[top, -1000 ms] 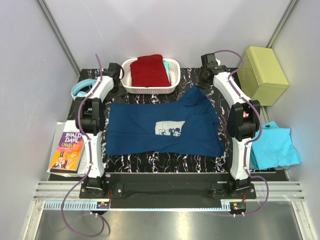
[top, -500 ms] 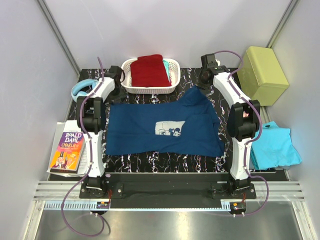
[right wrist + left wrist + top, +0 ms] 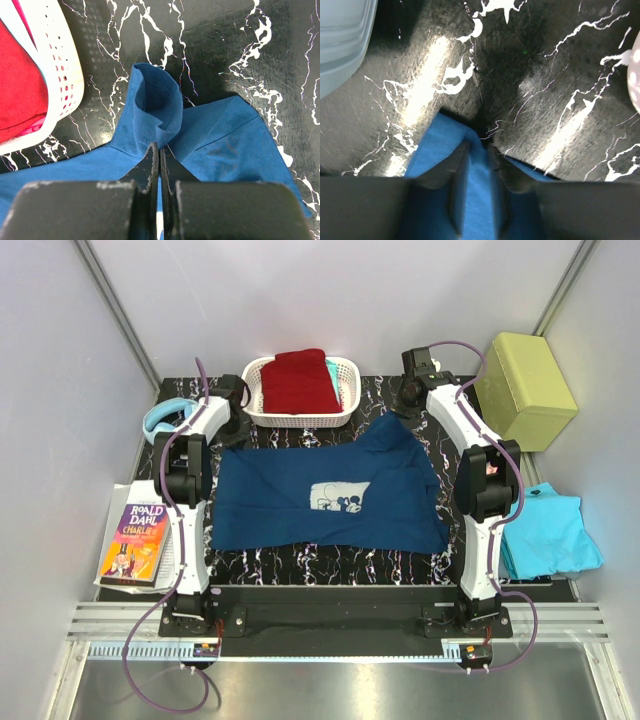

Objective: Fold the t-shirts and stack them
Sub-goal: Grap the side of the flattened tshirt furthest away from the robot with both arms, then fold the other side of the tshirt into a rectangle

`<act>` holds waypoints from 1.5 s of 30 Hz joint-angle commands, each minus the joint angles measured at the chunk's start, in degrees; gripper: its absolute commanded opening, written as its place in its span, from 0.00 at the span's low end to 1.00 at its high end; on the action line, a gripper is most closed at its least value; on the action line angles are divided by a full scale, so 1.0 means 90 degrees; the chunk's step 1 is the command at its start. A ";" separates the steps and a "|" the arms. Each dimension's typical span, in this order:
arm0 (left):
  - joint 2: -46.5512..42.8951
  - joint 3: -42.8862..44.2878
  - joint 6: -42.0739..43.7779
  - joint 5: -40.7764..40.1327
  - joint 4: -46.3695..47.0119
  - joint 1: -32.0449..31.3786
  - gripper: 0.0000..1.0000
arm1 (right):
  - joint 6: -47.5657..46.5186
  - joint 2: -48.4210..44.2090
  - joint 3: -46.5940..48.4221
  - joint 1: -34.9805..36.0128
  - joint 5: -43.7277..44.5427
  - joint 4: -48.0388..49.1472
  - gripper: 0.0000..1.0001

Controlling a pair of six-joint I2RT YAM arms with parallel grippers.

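Observation:
The navy t-shirt (image 3: 300,495) with a white mouse print (image 3: 338,498) lies spread on the black marbled mat. My left gripper (image 3: 225,425) is at its far left corner. In the left wrist view the jaws (image 3: 479,146) stand close together with the blue corner (image 3: 432,150) between them. My right gripper (image 3: 402,410) is shut on a raised fold of the shirt's far right part (image 3: 155,105), fingertips (image 3: 160,146) pressed together. A dark red t-shirt (image 3: 298,380) lies in the white basket (image 3: 252,392). A turquoise t-shirt (image 3: 545,530) lies folded off the mat at the right.
The basket (image 3: 65,65) stands at the far edge between both grippers. A light blue object (image 3: 165,418) lies far left, a book (image 3: 135,540) near left, an olive box (image 3: 525,390) far right. Walls close in both sides.
My left wrist has lowered slightly toward the table. The right arm and the navy shirt have stayed in place.

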 commanded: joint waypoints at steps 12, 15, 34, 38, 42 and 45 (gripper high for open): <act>-0.0608 -0.0373 -0.0032 -0.0241 0.0038 -0.0077 0.00 | -0.0045 -0.0297 0.0114 0.0070 0.0165 0.0170 0.00; -0.0998 -0.0617 -0.0042 -0.0261 0.0058 -0.0087 0.00 | -0.0093 -0.0600 -0.0100 0.0061 0.0497 0.0179 0.00; -0.3236 -0.2463 -0.0286 -0.0573 0.0117 -0.0868 0.00 | -0.0006 -0.3128 -0.2463 0.0353 0.1230 0.0228 0.00; -0.3674 -0.3018 -0.0374 -0.0700 0.0078 -0.0937 0.00 | 0.0179 -0.3549 -0.3147 0.0529 0.1270 0.0209 0.00; -0.4133 -0.3566 -0.0442 -0.0827 0.0039 -0.0956 0.00 | 0.0297 -0.3930 -0.3800 0.0617 0.1299 0.0209 0.00; -0.4562 -0.4035 -0.0550 -0.0905 0.0038 -0.0976 0.00 | 0.0336 -0.4184 -0.4104 0.0637 0.1338 0.0170 0.00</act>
